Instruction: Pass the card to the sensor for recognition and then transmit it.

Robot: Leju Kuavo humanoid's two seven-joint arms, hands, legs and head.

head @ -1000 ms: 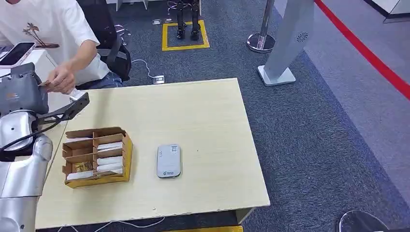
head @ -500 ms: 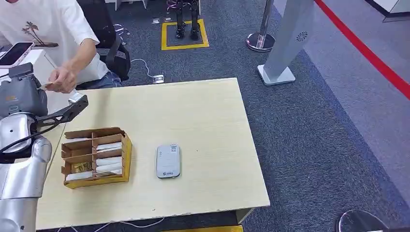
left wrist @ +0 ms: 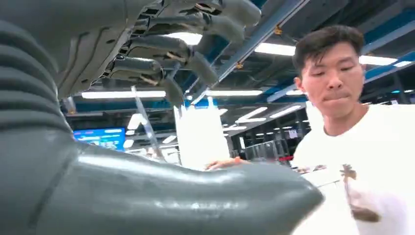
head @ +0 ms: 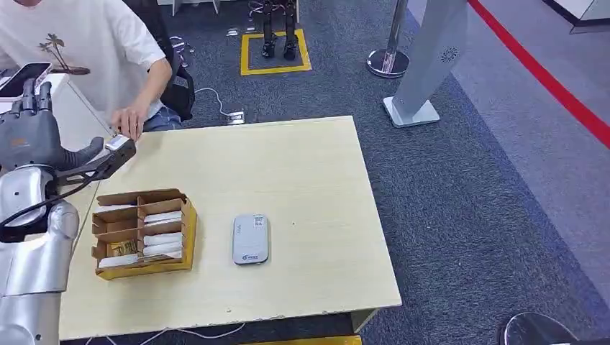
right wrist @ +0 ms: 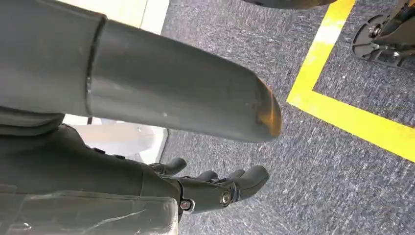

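My left hand is raised at the table's far left corner, fingers pointing up and spread, with nothing in it. The left wrist view shows its fingers and thumb apart. A person's hand rests at the table edge just beyond it; I cannot tell whether it holds a card. The grey-white sensor lies flat mid-table. A cardboard box with several white cards stands to its left. My right hand hangs above the carpet, fingers loosely apart and holding nothing.
A person in a white T-shirt sits at the far left corner beside a black chair. A phone lies on a white side desk. A grey gate post and a stanchion stand beyond the table.
The person's hand left my left hand and dropped to the table edge. My left hand's fingers went from closed to raised and spread.
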